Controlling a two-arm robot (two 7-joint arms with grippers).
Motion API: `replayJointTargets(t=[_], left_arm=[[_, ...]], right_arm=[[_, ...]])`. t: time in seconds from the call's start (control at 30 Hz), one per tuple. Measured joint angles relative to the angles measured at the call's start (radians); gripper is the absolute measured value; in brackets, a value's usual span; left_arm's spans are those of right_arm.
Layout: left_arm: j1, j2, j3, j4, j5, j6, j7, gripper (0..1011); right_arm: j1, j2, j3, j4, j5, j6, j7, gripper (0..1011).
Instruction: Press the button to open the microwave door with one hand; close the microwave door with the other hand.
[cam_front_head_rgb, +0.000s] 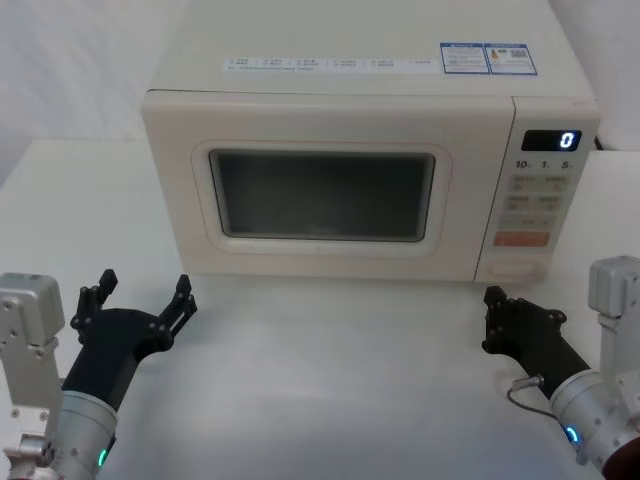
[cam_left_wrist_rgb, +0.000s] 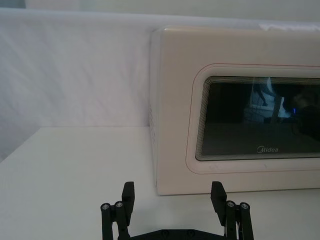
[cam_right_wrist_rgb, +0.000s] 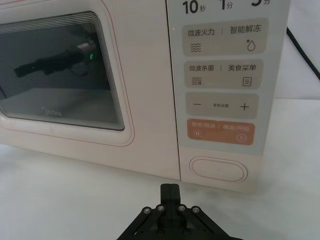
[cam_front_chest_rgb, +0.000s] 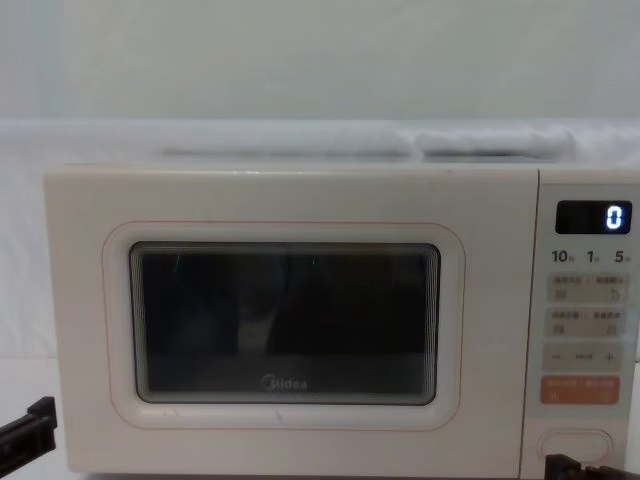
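The cream microwave (cam_front_head_rgb: 350, 100) stands at the back of the white table, and the microwave door (cam_front_head_rgb: 320, 262) with its dark window is closed flush. The wide oval button (cam_front_head_rgb: 515, 267) sits at the bottom of the control panel, under the orange key; it also appears in the right wrist view as the button (cam_right_wrist_rgb: 217, 169). My right gripper (cam_front_head_rgb: 492, 298) is shut and empty, low over the table, a short way in front of the button and slightly to its left. My left gripper (cam_front_head_rgb: 145, 288) is open, in front of the door's left lower corner and apart from it.
The display (cam_front_head_rgb: 552, 140) reads 0. A black cable (cam_right_wrist_rgb: 302, 50) runs behind the microwave's right side. Bare white table (cam_front_head_rgb: 330, 380) stretches between the two arms, and a white backdrop stands behind.
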Motion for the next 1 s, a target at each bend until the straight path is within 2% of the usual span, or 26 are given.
replayJointTargets(t=[0.33,1.0], left_arm=[[0.0,0.0,0.0,0.0,0.0,0.0,0.0,1001],[0.0,0.0,0.0,0.0,0.0,0.0,0.0,1001]], right_arm=[[0.016,-0.019,0.003,0.03,-0.025,-0.024,-0.028,0],[0.071,-0.009,0.024,0.069,-0.052,0.008,-0.025,0]])
